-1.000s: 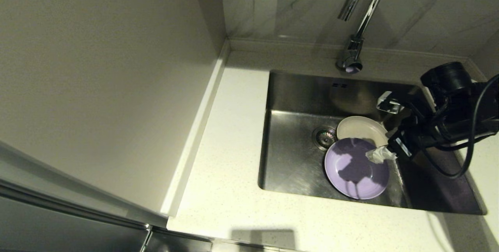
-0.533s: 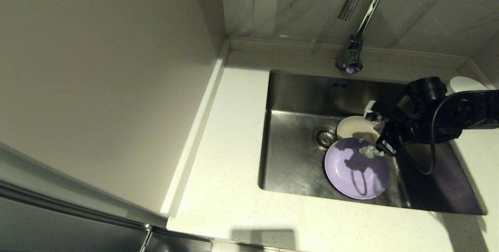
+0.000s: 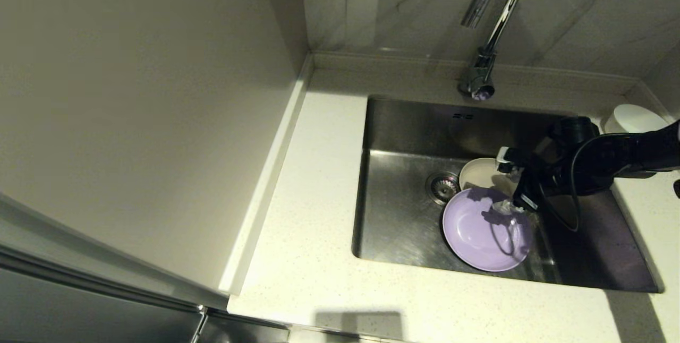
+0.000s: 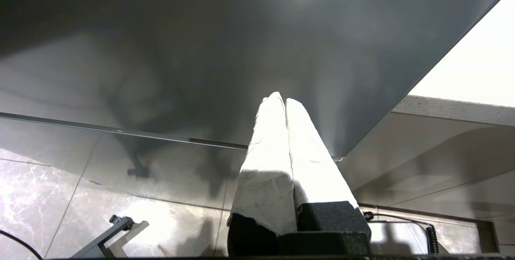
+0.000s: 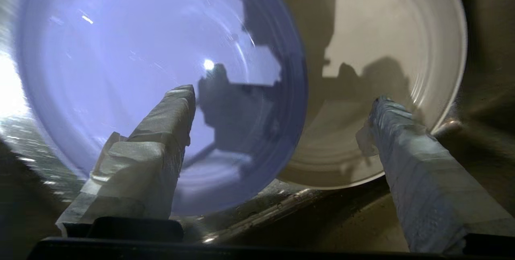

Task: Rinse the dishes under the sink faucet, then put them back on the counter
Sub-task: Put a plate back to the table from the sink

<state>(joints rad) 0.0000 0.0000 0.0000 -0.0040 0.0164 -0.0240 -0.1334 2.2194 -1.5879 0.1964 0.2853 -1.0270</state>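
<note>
Here, the tape-wrapped fingers point(image 5: 165, 131) of the right gripper point(image 5: 281, 123) are spread wide and grip nothing; one finger is seen over the lavender plate point(image 5: 120, 58) and the other over the beige plate point(image 5: 382, 30), so that the overlap of the two rims lies in the gap between them. This spread is judged to suit a reach for a plate rim, since a shallow plate lying flat offers only its edge to a pinch. Whether either finger touches a plate cannot be told. In the head view the right gripper point(image 3: 511, 188) is carried down inside the sink point(image 3: 404, 136), low over the place where the plates meet. The lavender plate point(image 3: 478, 231) lies flat on the basin floor toward the near wall, with its rim lapped over the beige plate point(image 3: 478, 173), which sits just beside the drain strainer point(image 3: 442, 186). Both plates are placed in the basin so that water from the faucet point(image 3: 491, 29), mounted behind the back wall, can reach them; no water is seen running. The white bowl point(image 3: 635, 118) stands on the counter point(image 3: 313, 215) at the far right corner, apart from the sink. The left gripper point(image 4: 285, 109) is parked below counter level, its fingers pressed together on nothing.
</note>
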